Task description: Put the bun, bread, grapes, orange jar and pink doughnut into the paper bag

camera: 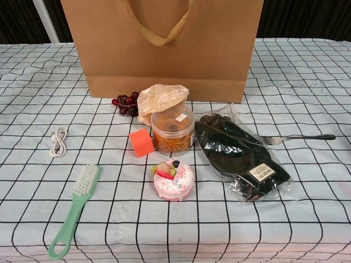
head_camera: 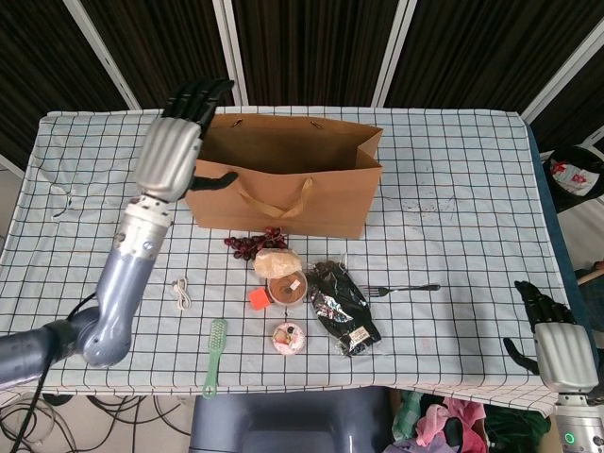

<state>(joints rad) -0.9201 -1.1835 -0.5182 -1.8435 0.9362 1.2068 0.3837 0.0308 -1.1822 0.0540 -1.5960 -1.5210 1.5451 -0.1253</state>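
Observation:
The brown paper bag [head_camera: 283, 193] stands open at the table's back; its front wall [camera: 164, 49] fills the top of the chest view. My left hand [head_camera: 175, 142] hangs at the bag's left end, fingers spread, holding nothing. No bread shows inside the bag from here. In front of the bag lie the dark grapes [head_camera: 253, 243] [camera: 125, 105], the plastic-wrapped bun [head_camera: 277, 261] [camera: 160, 98], the orange jar [head_camera: 286, 289] [camera: 172, 131] and the pink doughnut [head_camera: 288, 337] [camera: 174, 179]. My right hand [head_camera: 557, 342] is empty, off the table's near right corner.
A black packet of gloves [head_camera: 345, 307] [camera: 241, 156] lies right of the jar, a fork [head_camera: 404, 288] [camera: 299, 137] beyond it. An orange cube [head_camera: 259, 299] [camera: 141, 143], a green brush [head_camera: 215, 357] [camera: 74, 211] and a white cable [head_camera: 181, 293] [camera: 57, 142] lie to the left.

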